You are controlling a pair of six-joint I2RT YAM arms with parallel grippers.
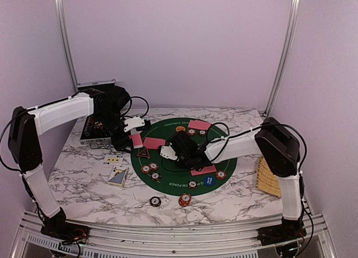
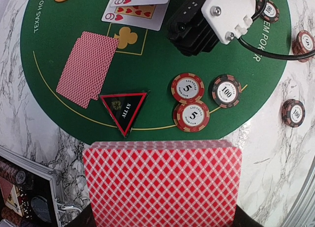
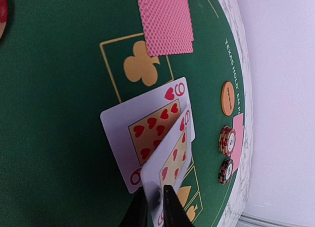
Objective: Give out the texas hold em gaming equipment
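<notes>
so the right fingers [image 3: 173, 210] are pinched narrow on a face-up hearts playing card [image 3: 173, 158], tilted just above the nine of hearts [image 3: 140, 133] lying mid-frame on the round green felt mat [image 3: 59, 113], while the left fingers [image 2: 86, 220] clamp the red-backed deck [image 2: 162, 185] at bottom of frame.

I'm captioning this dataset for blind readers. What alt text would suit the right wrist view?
The right gripper pinches the edge of a tilted face-up hearts playing card above a flat face-up nine of hearts card on a round green felt poker mat. Beyond lie a red-backed face-down card, an orange round button and two small chip stacks.
</notes>
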